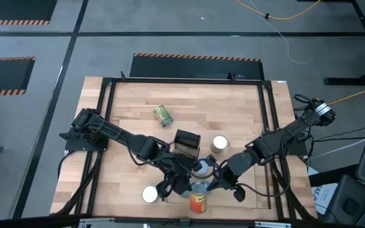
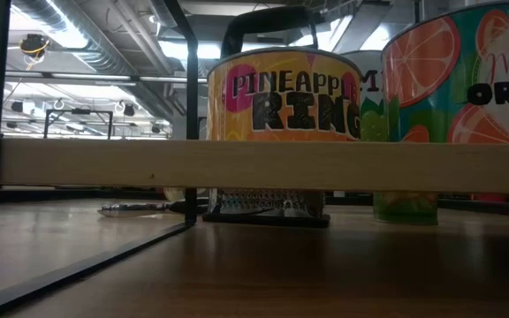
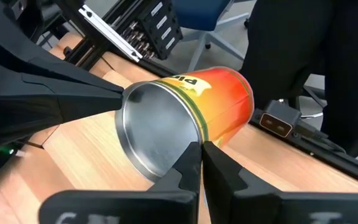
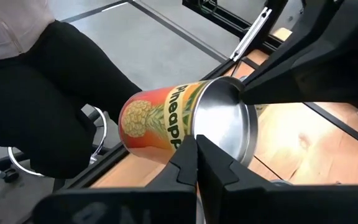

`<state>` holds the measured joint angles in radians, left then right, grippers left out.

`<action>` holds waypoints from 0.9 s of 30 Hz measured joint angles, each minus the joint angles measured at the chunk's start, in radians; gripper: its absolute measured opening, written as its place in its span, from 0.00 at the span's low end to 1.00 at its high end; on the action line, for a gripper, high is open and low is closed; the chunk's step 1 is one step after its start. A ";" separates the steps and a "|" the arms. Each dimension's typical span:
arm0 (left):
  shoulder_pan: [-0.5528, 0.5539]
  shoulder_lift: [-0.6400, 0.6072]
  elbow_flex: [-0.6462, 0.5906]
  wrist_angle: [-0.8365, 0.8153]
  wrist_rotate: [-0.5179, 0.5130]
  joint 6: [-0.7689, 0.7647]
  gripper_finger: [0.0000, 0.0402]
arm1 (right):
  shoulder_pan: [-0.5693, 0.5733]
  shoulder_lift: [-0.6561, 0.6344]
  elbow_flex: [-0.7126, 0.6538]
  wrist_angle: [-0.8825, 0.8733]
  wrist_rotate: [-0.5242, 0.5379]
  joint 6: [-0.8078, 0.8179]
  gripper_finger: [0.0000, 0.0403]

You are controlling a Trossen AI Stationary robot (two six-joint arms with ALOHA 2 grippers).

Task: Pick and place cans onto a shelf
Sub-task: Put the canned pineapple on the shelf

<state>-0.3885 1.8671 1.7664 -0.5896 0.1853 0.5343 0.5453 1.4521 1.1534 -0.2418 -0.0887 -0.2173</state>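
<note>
Two hands meet over one pineapple can (image 1: 198, 202) at the near edge of the desk (image 1: 233, 114), a little right of the middle. This can has an orange and yellow label and is held up in the air there. The left hand (image 3: 200, 163) has its fingers pressed together, with the tips at the silver rim of the can; the right hand (image 4: 196, 155) is also pressed together, at the rim from the other side. Both hands pinch the can. A silver-topped can (image 1: 201, 168) is between the two arms, just beyond the pineapple can. Farther right a can with a pale top (image 1: 219, 144) stands upright. A white-topped can (image 1: 149, 194) stands near the left. A green can (image 1: 163, 115) lies farther back on the left, and a small black box (image 1: 186, 142) rests in the middle.
</note>
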 joint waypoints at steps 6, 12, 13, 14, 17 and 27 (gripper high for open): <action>0.000 0.000 0.000 0.000 0.001 0.000 0.01 | 0.000 0.000 0.000 -0.002 -0.004 0.000 0.01; 0.000 0.000 0.000 0.001 0.001 0.000 0.00 | 0.000 0.000 0.000 -0.002 -0.006 0.005 0.02; 0.000 0.000 0.000 0.001 0.001 0.000 0.00 | 0.000 0.000 0.001 -0.002 -0.007 0.008 0.02; 0.000 0.000 0.000 0.001 0.001 0.000 0.00 | 0.000 0.000 0.001 -0.002 -0.007 0.018 0.03; 0.000 0.000 0.000 0.001 0.001 0.000 0.00 | 0.000 0.000 0.001 -0.002 -0.007 0.046 0.05; 0.001 0.000 0.000 0.003 -0.007 0.000 0.00 | 0.000 0.000 0.002 0.003 -0.006 0.058 0.28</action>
<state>-0.3874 1.8671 1.7664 -0.5864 0.1783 0.5343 0.5453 1.4521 1.1557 -0.2393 -0.0952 -0.1588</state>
